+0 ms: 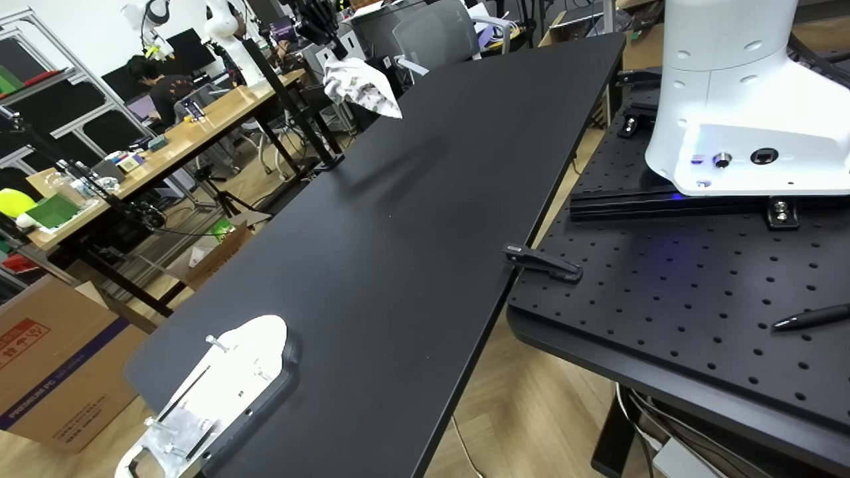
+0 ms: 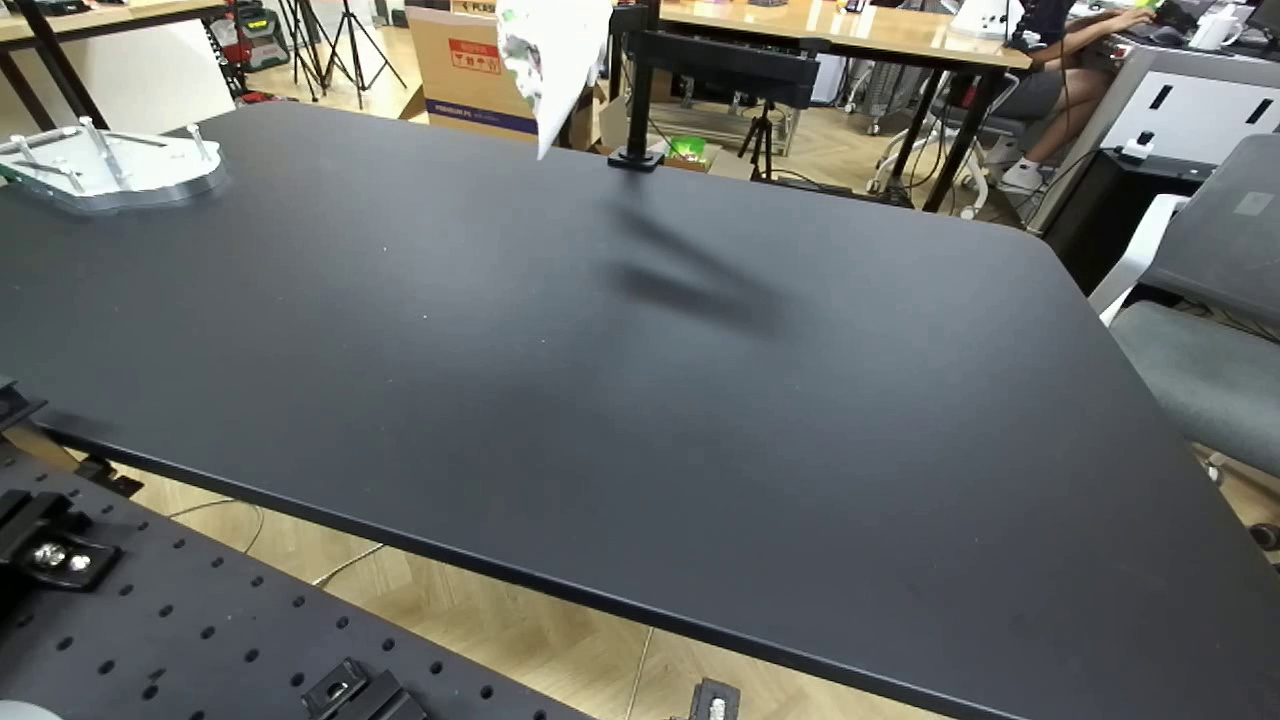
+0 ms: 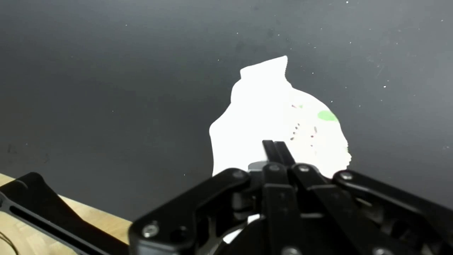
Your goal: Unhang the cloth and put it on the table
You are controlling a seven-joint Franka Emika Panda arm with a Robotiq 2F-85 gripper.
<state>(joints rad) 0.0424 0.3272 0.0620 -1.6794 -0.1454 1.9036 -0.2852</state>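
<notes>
The cloth point(image 1: 362, 86) is white with small dark and green marks. It hangs crumpled in the air above the black table point(image 1: 398, 232), held near its top by my gripper point(image 1: 340, 53). In an exterior view the cloth point(image 2: 560, 60) hangs from the top edge, its lower corner pointing down; the gripper is out of view there. The table point(image 2: 700, 420) shows dark shadows. In the wrist view the gripper point(image 3: 276, 142) has its fingers together, with the cloth point(image 3: 258, 102) spreading below and ahead of them and the table top point(image 3: 106, 88) behind it.
A black stand point(image 2: 645, 110) with a horizontal bar is fixed at the table's long edge, near the cloth. A white oblong mesh-like object point(image 1: 232, 372) lies at one table end. A black perforated plate point(image 1: 664, 299) lies beside the table. A grey chair point(image 2: 1210, 330) stands by it.
</notes>
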